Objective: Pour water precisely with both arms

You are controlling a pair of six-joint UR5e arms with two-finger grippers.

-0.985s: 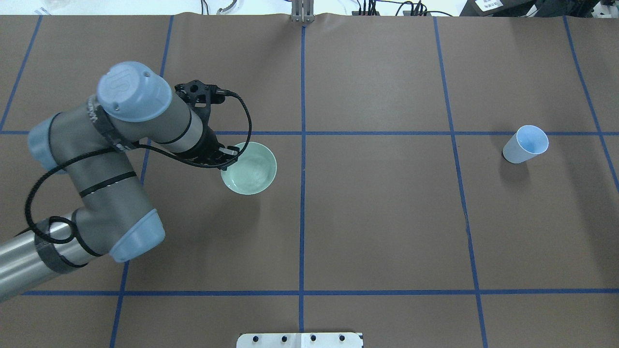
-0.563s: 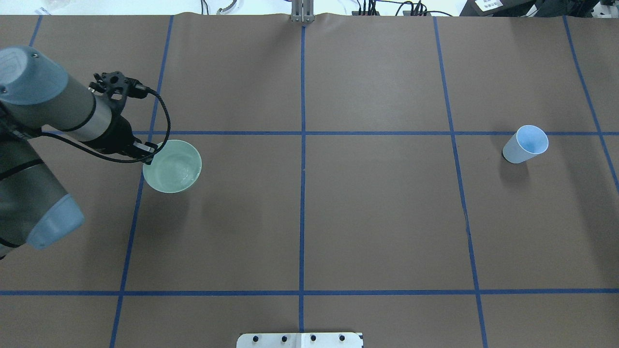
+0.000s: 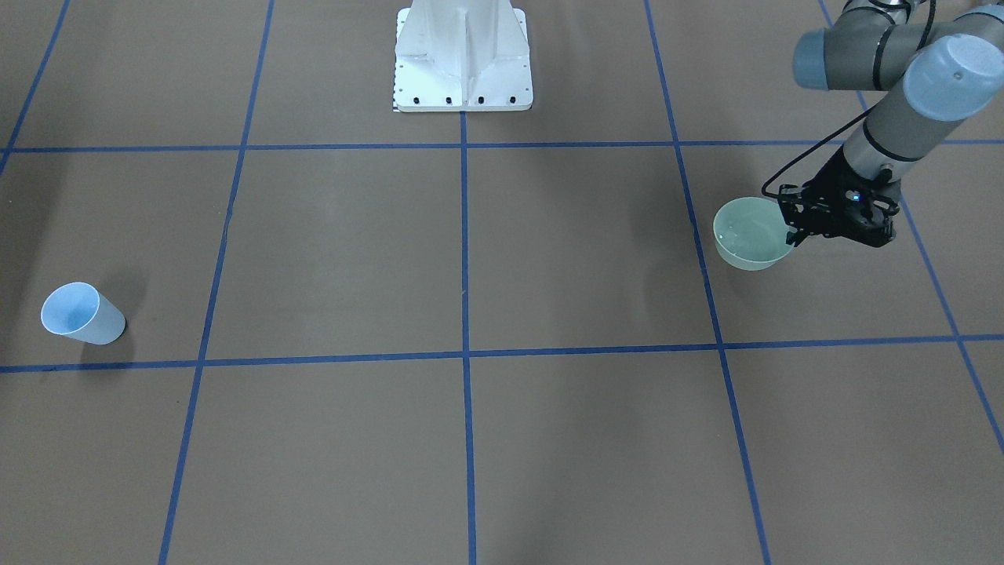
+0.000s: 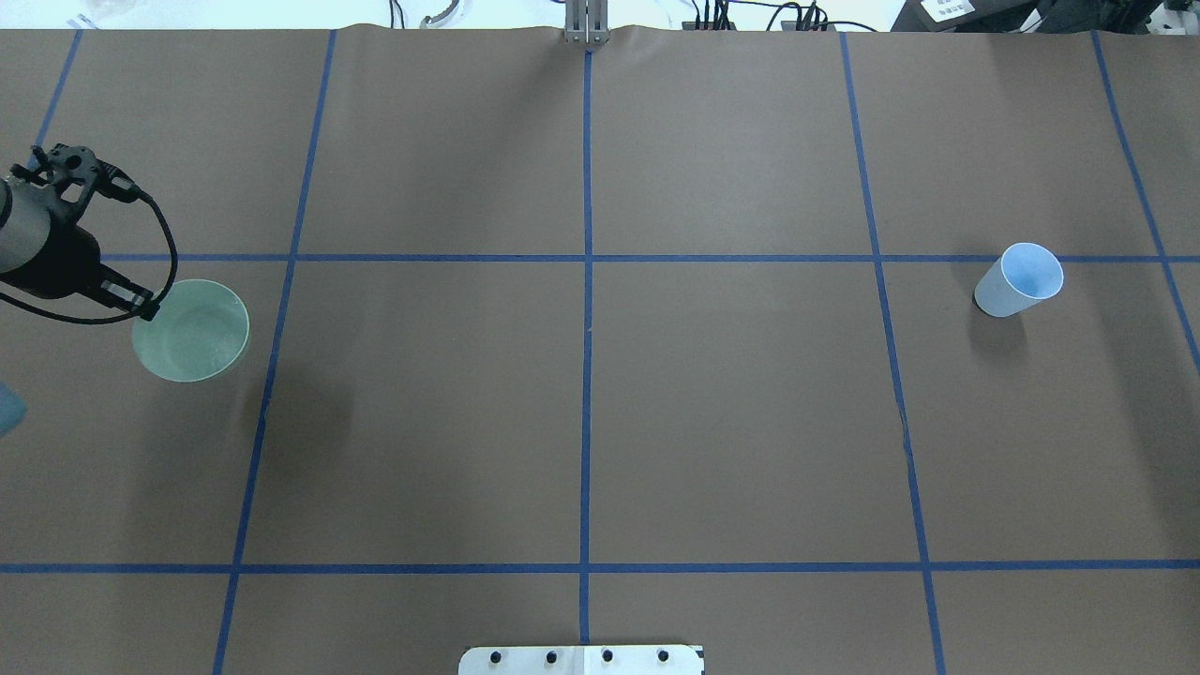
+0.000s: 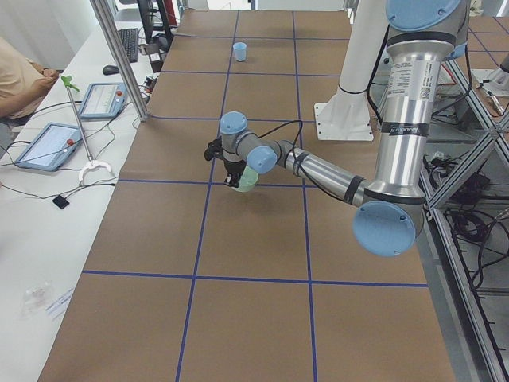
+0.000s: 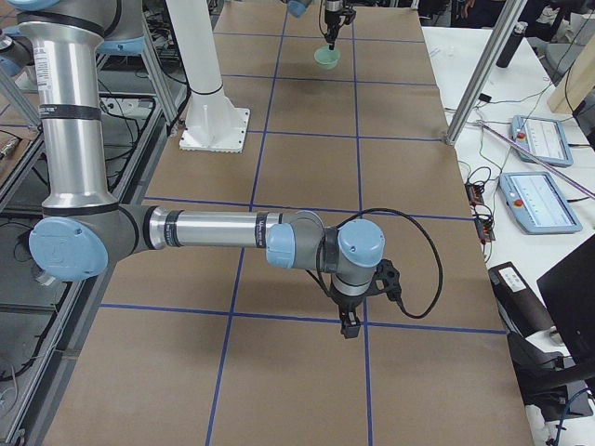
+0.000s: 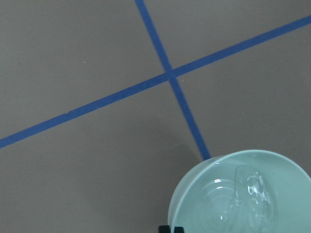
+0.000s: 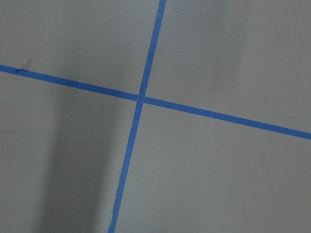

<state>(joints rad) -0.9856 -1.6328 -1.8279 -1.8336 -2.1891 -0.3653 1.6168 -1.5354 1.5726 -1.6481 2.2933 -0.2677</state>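
My left gripper [image 4: 141, 305] is shut on the rim of a pale green bowl [image 4: 191, 330] with water in it, and holds it above the table at the far left. The gripper [image 3: 792, 231] and bowl [image 3: 749, 234] also show in the front view, and the bowl in the left wrist view [image 7: 243, 194]. A light blue cup [image 4: 1019, 278] stands alone at the far right, empty [image 3: 81, 314]. My right gripper [image 6: 350, 327] shows only in the exterior right view, pointing down well above bare table. I cannot tell whether it is open or shut.
The white pedestal base [image 3: 463, 59] stands at the robot's side of the brown table with blue tape lines [image 4: 587, 281]. A side desk with tablets [image 5: 48, 146] and a metal post [image 5: 119, 56] lies beyond the table's far edge.
My left arm has swung left with the bowl, from left of the table's middle to the far left edge. The blue cup has not moved.
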